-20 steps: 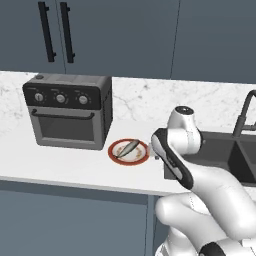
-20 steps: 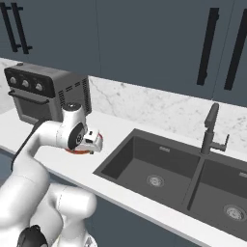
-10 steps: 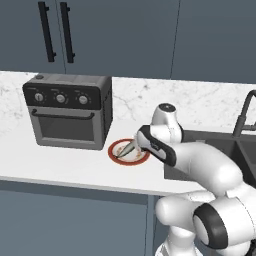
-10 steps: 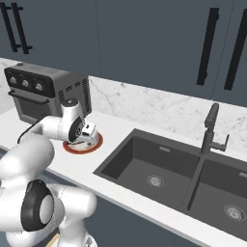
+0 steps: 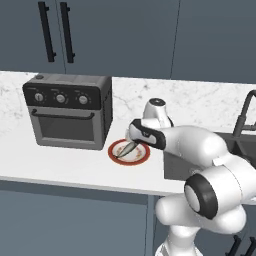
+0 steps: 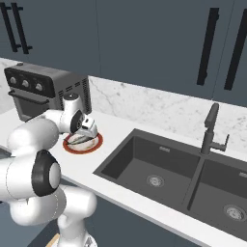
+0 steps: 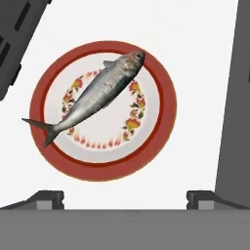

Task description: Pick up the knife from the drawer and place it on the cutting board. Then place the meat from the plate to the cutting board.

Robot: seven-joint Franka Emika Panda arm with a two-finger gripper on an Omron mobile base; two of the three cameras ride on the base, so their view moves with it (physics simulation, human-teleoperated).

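In the hand view the hand (image 7: 125,197) hangs released, fingers spread wide, straight over the plate (image 7: 161,136) on the white desk (image 7: 195,49), where the meat (image 7: 93,97) lies centre-left, its long axis slanting from lower left tail to upper right head.

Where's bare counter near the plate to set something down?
Free: the counter strip in front of the toaster oven, left of the plate. Crowded: the plate itself, with the fish under the open gripper, and the sink on its other side.
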